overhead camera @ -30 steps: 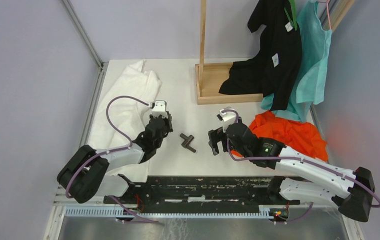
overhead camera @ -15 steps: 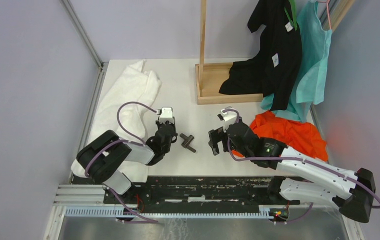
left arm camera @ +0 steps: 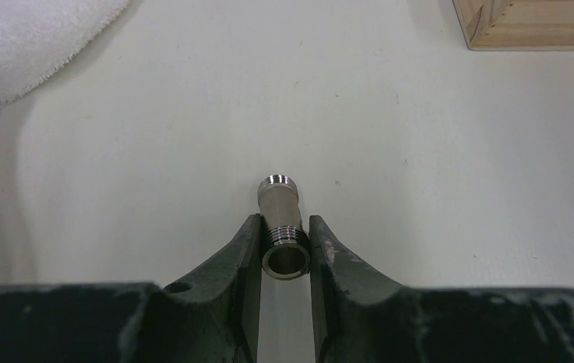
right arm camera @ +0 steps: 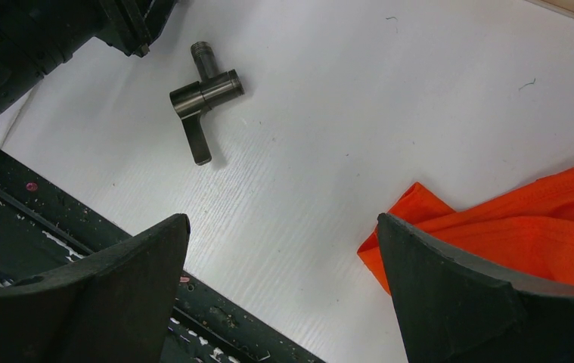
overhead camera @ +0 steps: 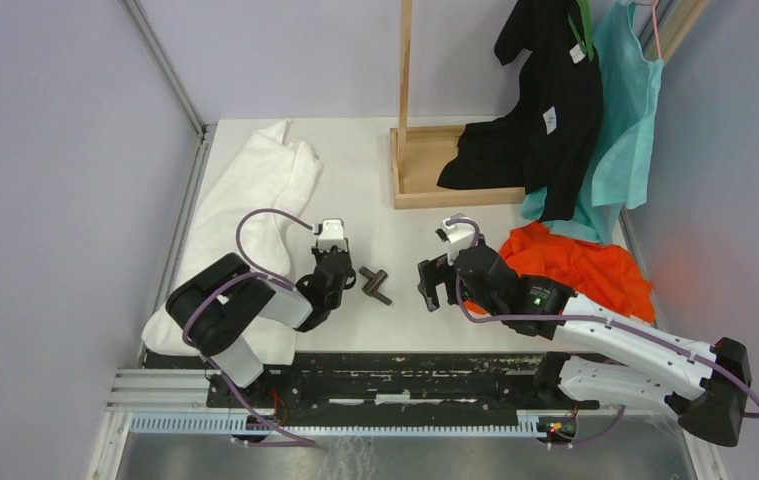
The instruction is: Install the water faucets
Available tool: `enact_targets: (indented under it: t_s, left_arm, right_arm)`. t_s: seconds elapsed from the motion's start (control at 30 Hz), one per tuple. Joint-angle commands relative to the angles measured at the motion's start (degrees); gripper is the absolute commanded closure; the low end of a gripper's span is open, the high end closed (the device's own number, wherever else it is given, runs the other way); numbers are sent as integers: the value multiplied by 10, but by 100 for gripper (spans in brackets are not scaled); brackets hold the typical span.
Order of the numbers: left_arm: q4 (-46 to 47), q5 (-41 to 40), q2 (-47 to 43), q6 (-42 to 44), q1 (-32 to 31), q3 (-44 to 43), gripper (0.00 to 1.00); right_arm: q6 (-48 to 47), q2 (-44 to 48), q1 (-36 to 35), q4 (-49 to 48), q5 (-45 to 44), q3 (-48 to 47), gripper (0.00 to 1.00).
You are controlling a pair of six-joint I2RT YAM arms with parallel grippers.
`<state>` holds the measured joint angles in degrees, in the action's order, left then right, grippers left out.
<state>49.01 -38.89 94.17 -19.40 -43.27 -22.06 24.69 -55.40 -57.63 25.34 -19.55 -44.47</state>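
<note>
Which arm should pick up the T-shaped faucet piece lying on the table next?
Right. The right gripper is empty, jaws wide open, with the T-shaped faucet piece lying free ahead of it. The left gripper is occupied, shut on a threaded fitting.

Left arm point(overhead camera: 255, 302) folded tight, its left gripper point(left arm camera: 285, 246) pointing to the back of the table, jaws pinched on a fitting point(left arm camera: 280, 219). Right arm point(overhead camera: 605, 327) stretches leftward, right gripper point(right arm camera: 282, 221) raised, jaws spread wide, gripping nothing.
</note>
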Motion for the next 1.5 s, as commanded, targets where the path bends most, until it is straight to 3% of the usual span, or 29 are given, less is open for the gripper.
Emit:
enact_targets:
  t_s: [0.0, 0.1, 0.27, 0.47, 0.6, 0.67, 0.8, 0.93, 1.2, 1.37, 1.47]
  left_arm:
    - [15, -12, 14, -50, -5, -2, 82]
    - [9, -13, 15, -60, -11, 1, 79]
    - [-36, -16, -8, -65, -19, -8, 57]
    - [-110, -18, -55, -67, -20, -20, 48]
    - [-173, -18, -99, -66, -20, -37, 38]
    - [-214, -12, -118, -65, -20, -52, 28]
    - [-306, 9, -141, -80, -20, -97, 24]
    - [-340, 13, -162, -110, -19, -107, 17]
    - [-529, 54, -112, -111, -8, -226, 19]
    - [-729, 102, 4, -157, -2, -390, 25]
    - [-800, 97, 56, -182, -2, -451, 29]
  right_arm:
    - [5, 4, 2, -8, -8, -19, 0]
    - [5, 2, 2, -8, -7, -19, 0]
    - [2, 3, 2, -7, -7, -18, 0]
    - [-3, -5, 2, -4, -11, -20, 0]
    - [-3, -13, 2, -4, -5, -22, 0]
    - [-3, -13, 1, -7, -2, -20, 0]
    - [-12, -17, 2, -8, 10, -21, 0]
    - [-12, -16, 2, -8, 10, -19, 0]
    - [-12, -4, 2, -1, 5, -13, 0]
    - [-11, -7, 2, -3, 6, -11, 0]
    - [-8, -8, 2, -4, 8, -11, 0]
